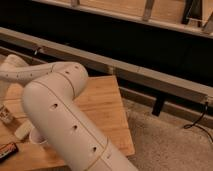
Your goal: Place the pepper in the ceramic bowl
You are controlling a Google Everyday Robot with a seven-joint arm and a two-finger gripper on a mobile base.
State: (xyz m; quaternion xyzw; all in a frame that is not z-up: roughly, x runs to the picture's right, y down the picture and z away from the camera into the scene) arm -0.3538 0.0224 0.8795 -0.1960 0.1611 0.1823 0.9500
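My white arm (65, 115) fills the left foreground and bends across the wooden table (100, 105), with its forearm reaching toward the left edge of the view. The gripper is not in view; it lies beyond the left edge or behind the arm. The pepper and the ceramic bowl are both hidden behind the arm or out of view.
A white cup (36, 137) peeks out from under the arm at the table's front left. A pale small object (22, 131) lies beside it, with a dark snack bar (7, 149) and a small packet (5, 116) nearby. A dark rail and wall run behind the table, and gravelly floor lies to the right.
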